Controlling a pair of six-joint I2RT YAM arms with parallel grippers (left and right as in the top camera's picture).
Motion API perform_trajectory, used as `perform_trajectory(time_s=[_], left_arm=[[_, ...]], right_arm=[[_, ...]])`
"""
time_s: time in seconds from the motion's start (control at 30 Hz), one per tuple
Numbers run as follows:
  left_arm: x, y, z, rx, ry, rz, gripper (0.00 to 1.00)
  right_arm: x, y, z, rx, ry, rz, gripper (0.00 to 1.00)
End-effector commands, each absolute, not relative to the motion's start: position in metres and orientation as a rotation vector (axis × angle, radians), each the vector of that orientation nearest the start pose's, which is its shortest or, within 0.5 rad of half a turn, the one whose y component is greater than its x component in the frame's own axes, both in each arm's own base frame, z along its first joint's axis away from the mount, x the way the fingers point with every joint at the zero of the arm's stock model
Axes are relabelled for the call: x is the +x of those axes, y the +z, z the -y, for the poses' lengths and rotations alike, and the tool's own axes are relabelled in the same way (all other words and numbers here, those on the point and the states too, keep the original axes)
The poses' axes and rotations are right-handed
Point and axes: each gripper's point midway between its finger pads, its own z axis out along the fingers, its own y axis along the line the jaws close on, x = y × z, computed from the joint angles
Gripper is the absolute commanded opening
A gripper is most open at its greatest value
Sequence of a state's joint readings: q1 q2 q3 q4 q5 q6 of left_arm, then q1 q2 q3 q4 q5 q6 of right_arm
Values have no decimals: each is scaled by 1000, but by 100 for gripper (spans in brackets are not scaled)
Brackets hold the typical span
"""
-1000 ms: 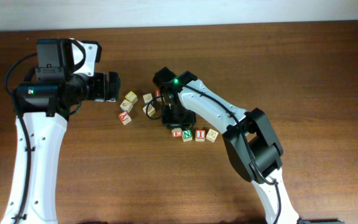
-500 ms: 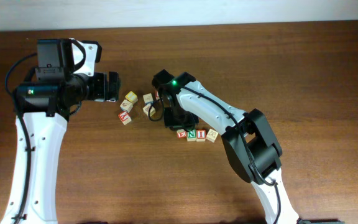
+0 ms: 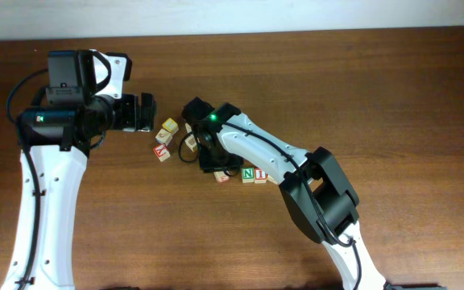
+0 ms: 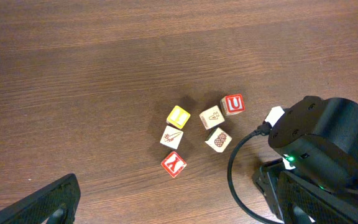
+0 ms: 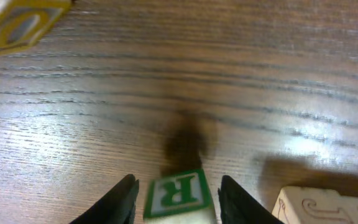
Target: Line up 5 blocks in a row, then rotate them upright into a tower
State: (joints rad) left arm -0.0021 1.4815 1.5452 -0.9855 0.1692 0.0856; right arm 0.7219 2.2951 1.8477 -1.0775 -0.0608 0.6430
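Right gripper point(image 5: 176, 182), part-open and holding nothing, straddles the green-lettered block point(image 5: 178, 194) on the table point(image 5: 229, 74) with a slim gap at each side; a clean rotation likely requires centring, closing squarely on opposite faces, and turning without nudging the pale block point(image 5: 319, 208) just beside it.

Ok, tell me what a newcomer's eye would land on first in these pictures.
The right arm stretches across the middle of the table, and the wrist view shows the right gripper straddling a green "R" block. Beside it lies a loose cluster of cubes, the red "U" block and a yellow-faced cube standing out. The left gripper hangs wide open next to them.
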Motion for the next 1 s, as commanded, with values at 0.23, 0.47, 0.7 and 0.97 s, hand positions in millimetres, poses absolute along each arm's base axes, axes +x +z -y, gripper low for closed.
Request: perform_trajectory(time_s=[0.23, 0.47, 0.7, 0.97], left_arm=[[386, 263, 31, 171, -194, -2464, 99], [386, 263, 31, 171, -194, -2464, 99], [386, 263, 31, 171, -195, -2464, 99], [386, 263, 31, 171, -194, -2464, 99]], right_arm=[[418, 78, -300, -195, 299, -2909, 59], [486, 84, -313, -207, 358, -2659, 62], [477, 41, -330, -283, 327, -2702, 62], [468, 25, -336, -311, 276, -2723, 44]])
